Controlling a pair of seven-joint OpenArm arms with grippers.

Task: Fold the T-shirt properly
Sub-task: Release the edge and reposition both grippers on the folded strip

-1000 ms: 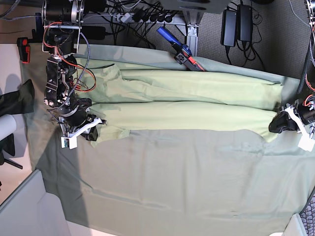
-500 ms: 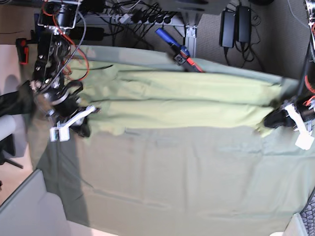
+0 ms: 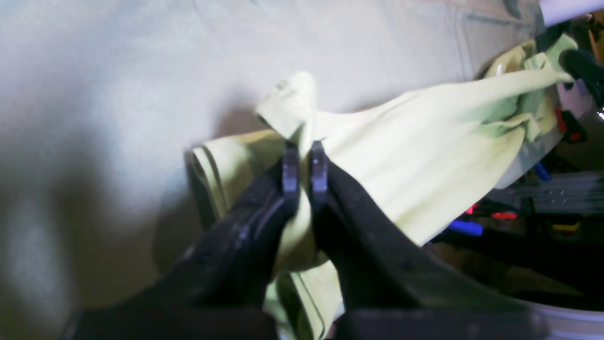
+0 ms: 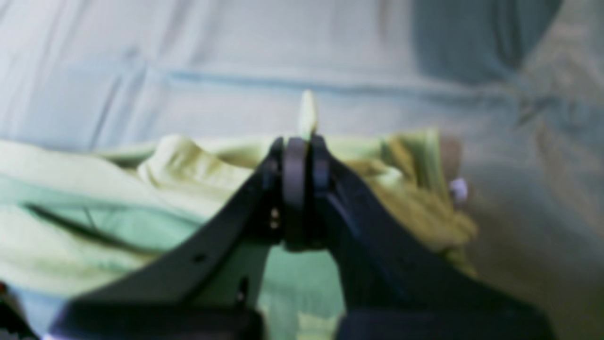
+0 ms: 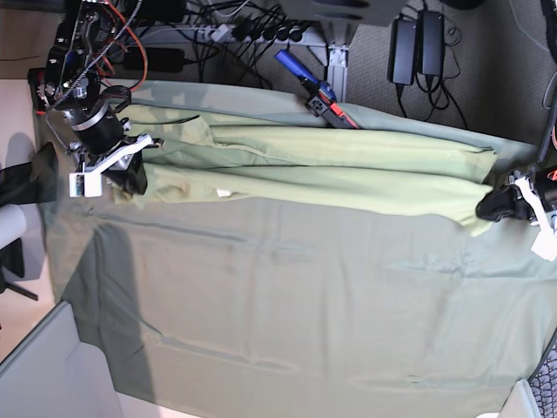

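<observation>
The T-shirt lies stretched in a long, narrow, folded band across the far half of the grey-green table cloth, running from about nine o'clock to three o'clock in the base view, its lengthwise creases parallel to the cloth's far edge.

At the nine o'clock end the right gripper has its jaws pressed together on a pinch of the shirt; in the right wrist view a small tip of pale fabric pokes out beyond the closed fingertips, with bunched yellow-green cloth on both sides (the view is blurred, so finer folds cannot be made out).

At the three o'clock end the left gripper is likewise clamped on the shirt's corner. The left wrist view shows its fingertips nearly touching, with a fold of hem squeezed between them and the shirt running away toward two o'clock.

A blue and red tool rests at the cloth's twelve o'clock edge.
</observation>
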